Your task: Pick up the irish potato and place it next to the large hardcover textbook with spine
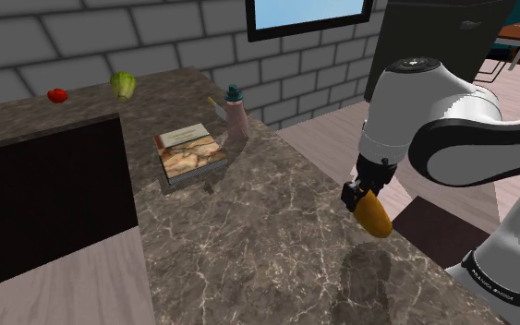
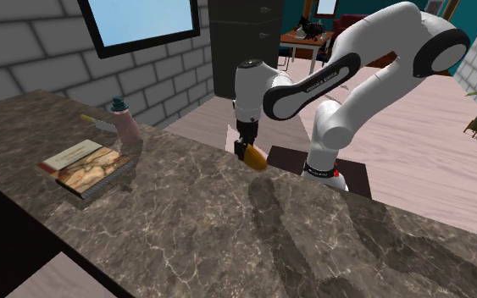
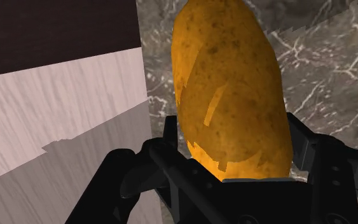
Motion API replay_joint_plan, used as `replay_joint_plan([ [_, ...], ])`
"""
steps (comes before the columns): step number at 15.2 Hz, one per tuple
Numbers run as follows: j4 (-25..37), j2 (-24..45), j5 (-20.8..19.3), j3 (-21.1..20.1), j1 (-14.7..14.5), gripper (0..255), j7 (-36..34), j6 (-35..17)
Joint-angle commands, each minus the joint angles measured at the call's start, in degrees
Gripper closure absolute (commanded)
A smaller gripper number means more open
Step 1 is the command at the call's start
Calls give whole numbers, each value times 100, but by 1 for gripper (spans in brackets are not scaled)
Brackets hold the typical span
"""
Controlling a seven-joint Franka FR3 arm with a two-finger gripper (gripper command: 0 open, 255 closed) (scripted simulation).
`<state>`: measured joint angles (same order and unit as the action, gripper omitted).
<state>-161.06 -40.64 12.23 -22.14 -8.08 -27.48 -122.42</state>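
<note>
Well, we see the black gripper [image 1: 365, 197] clenched around the potato [image 1: 376, 215]. In the wrist view its two fingers [image 3: 139, 172] clasp the lower end of the tuber from either side. The potato is golden brown with a speckled skin. It hangs lengthwise out of the fingers, with its free end pointing down.

It is in the air, clear of the brown veined stone counter [image 1: 276, 235]. It hangs above the counter's edge on the side of the stand, and a soft shadow lies on the stone beneath the arm.

The large hardcover book [image 1: 190, 150] lies flat on the counter, well apart from the potato, farther along toward the brick wall. Its cover has a tan, marbled pattern with a pale band along one side. Its page edges face the shoulder camera.

Just beside the book, on its wall side and close to the same counter edge, stands a pinkish bottle [image 1: 237, 116] with a teal cap, upright.

At the counter's far edge, against the wall, we find a green lettuce [image 1: 124, 85]. A small red tomato [image 1: 57, 94] sits near it, and the two are apart from each other.

Toward the shoulder view's left, a black area [image 1: 45, 208] cuts into the counter, with a pale wood-grained surface [image 1: 59, 291] below it.
</note>
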Motion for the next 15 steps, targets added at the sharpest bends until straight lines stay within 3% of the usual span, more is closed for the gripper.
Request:
replay_joint_plan([
  [1, 98, -96, -23, 41, -1, 255, 7, 196],
  [15, 967, -469, -216, 307, 59, 255, 57, 1431],
])
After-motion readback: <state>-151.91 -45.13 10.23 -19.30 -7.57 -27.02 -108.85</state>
